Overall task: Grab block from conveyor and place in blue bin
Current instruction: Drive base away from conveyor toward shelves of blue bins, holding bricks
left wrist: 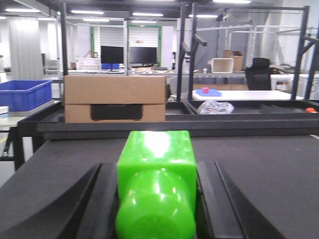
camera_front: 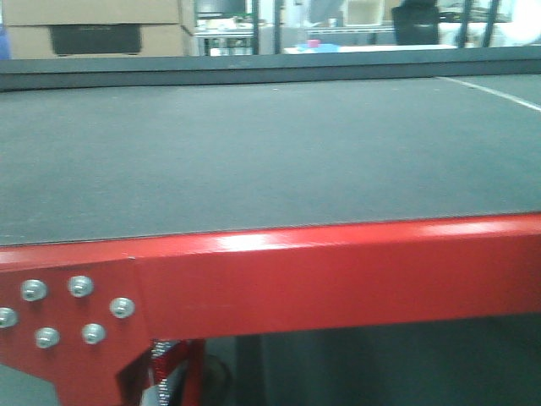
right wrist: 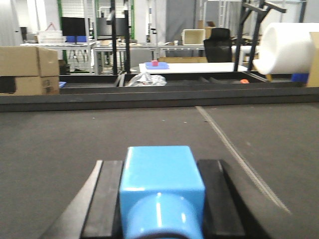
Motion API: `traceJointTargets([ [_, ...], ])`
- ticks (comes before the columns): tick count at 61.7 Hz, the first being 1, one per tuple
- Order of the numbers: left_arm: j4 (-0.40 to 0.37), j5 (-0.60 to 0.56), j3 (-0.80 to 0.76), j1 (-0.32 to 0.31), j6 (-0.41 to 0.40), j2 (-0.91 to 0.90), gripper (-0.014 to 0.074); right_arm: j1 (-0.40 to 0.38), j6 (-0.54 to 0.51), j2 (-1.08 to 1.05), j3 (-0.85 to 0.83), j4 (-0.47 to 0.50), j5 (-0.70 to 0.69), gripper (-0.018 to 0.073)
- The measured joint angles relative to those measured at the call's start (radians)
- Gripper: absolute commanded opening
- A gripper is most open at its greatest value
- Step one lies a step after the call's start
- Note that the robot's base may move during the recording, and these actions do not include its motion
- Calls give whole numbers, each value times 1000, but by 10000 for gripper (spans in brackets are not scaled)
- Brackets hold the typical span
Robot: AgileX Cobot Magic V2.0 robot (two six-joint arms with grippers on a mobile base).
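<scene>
Behind the red frame [camera_front: 338, 275], the dark grey conveyor belt [camera_front: 254, 152]

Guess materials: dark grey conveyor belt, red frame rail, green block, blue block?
Dark grey woven-textured conveyor belt: matte fabric or rubber, fine weave. Glossy red frame rail: painted metal, sheen and bolts. Bright green block and light blue block: likely glossy plastic, sharp highlights.

1. The left gripper [left wrist: 155, 167] sits at the bottom middle of its view, pointing straight ahead.
2. Its black fingers [left wrist: 75, 204] flank a green piece [left wrist: 155, 194].
3. The right gripper [right wrist: 160, 162] points ahead too, with its fingers [right wrist: 107, 199] tight beside a blue piece [right wrist: 162, 184].
</scene>
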Motion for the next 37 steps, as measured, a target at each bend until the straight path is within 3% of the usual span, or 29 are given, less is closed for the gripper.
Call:
traceJointTargets([
  [37, 0, 0, 0, 0, 0, 0, -111, 0, 0, 0, 0, 0, 0, -162],
])
